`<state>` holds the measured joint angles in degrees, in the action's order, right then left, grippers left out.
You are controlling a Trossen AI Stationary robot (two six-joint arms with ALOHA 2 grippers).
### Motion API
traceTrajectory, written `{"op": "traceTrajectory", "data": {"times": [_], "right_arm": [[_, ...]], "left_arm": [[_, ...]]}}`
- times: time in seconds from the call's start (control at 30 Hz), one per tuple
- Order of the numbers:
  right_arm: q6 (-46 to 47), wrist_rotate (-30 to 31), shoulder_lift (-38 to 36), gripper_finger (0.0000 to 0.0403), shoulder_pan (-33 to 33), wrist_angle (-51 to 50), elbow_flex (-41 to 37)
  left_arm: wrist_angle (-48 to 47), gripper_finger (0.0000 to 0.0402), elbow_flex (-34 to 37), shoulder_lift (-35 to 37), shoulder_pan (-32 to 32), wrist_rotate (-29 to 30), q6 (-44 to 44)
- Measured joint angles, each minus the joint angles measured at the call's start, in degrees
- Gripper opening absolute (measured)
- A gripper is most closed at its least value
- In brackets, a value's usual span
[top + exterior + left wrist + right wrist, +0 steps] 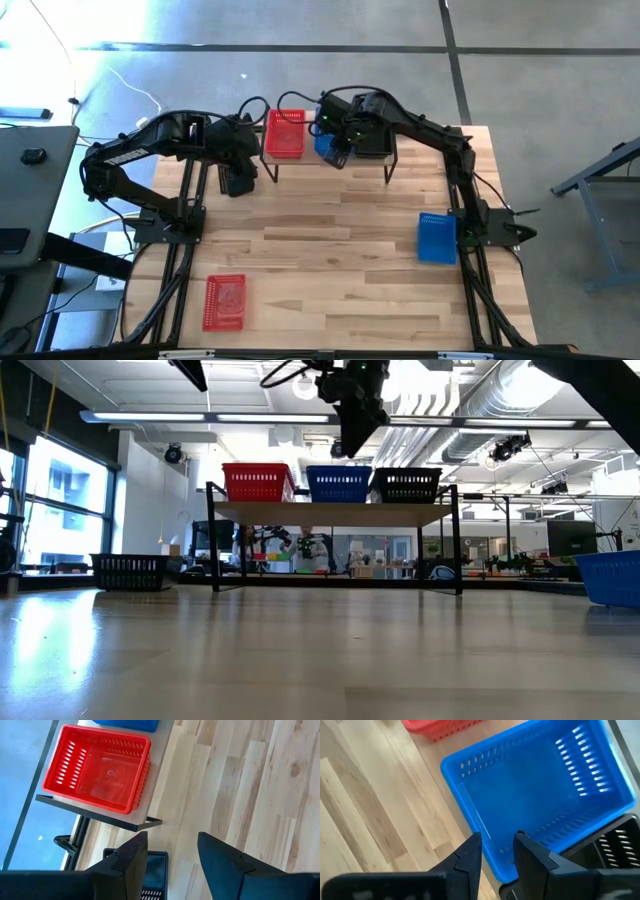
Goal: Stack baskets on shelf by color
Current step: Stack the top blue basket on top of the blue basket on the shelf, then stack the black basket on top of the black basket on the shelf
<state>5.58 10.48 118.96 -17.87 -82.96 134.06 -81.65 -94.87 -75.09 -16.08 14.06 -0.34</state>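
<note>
Three baskets are sitting on the shelf (330, 513) as the right hand (497, 851), fingers slightly apart, is hovering above the blue basket.

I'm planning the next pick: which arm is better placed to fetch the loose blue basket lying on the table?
The right arm. The loose blue basket lies on the right side of the table beside that arm's base, while the right gripper hovers over the shelf. The left gripper is across the table, over a black basket.
</note>
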Motion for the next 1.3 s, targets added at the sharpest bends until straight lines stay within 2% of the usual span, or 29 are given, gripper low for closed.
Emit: {"op": "traceTrajectory", "data": {"times": [0.27, 0.57, 1.0, 1.3], "right_arm": [[-0.2, 0.6, 0.6, 0.0099, 0.2, -0.6, 0.7], [2.0, 0.6, -2.8, 0.0099, 0.7, -0.1, 0.6], [10.0, 1.1, -6.5, 0.0099, 3.8, -0.5, 0.6], [17.0, 1.4, -8.1, 0.0099, 6.9, -3.6, 0.9]], "left_arm": [[0.0, 0.0165, 0.0, 0.0, 0.0, 0.5, 0.0], [-2.7, 0.0165, 1.5, 0.5, 0.8, 0.2, -4.2], [3.5, 0.0165, 21.7, 9.9, 5.0, -4.9, -8.6], [5.3, 0.0165, 33.2, 12.0, 5.2, -5.0, -9.3]]}}
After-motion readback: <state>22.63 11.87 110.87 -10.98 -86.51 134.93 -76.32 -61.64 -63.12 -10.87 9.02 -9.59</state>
